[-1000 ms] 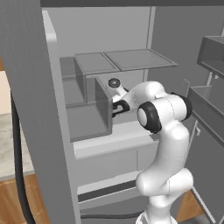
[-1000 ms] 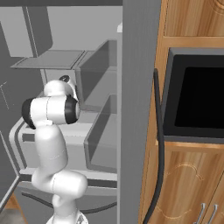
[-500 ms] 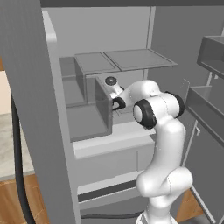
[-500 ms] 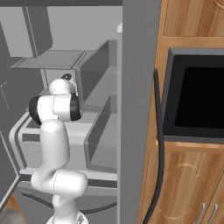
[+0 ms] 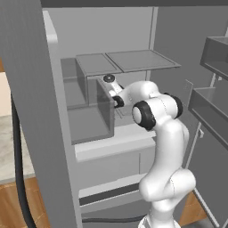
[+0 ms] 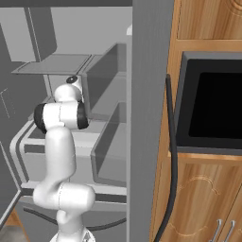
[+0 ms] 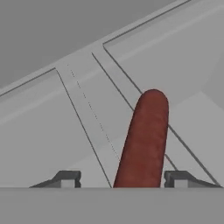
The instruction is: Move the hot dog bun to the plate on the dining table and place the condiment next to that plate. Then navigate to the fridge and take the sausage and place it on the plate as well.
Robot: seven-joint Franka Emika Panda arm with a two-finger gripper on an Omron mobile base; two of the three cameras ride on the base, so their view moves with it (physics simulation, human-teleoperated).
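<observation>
The sausage (image 7: 144,140), smooth and dark red-brown, lies on a grey shelf inside the fridge (image 5: 35,111) and runs away from the hand. My gripper (image 7: 122,179) straddles its near end and is open. The right fingertip (image 7: 177,178) sits close against the sausage, while a gap remains at the left one. In the left base view the white arm (image 5: 156,111) reaches into the fridge at shelf height, its hand behind a translucent drawer wall (image 5: 104,109). The right base view has the arm (image 6: 61,116) leaning into the fridge (image 6: 151,118) too.
Grey glass shelves (image 5: 129,60) hang just above the hand. Door bins (image 5: 209,107) jut out at the right. A wooden cabinet with a dark oven window (image 6: 212,104) stands right of the fridge. A black cable (image 6: 171,156) runs down its side.
The arm's elbow has swung left and the hand has gone a little deeper into the fridge between the drawer walls.
</observation>
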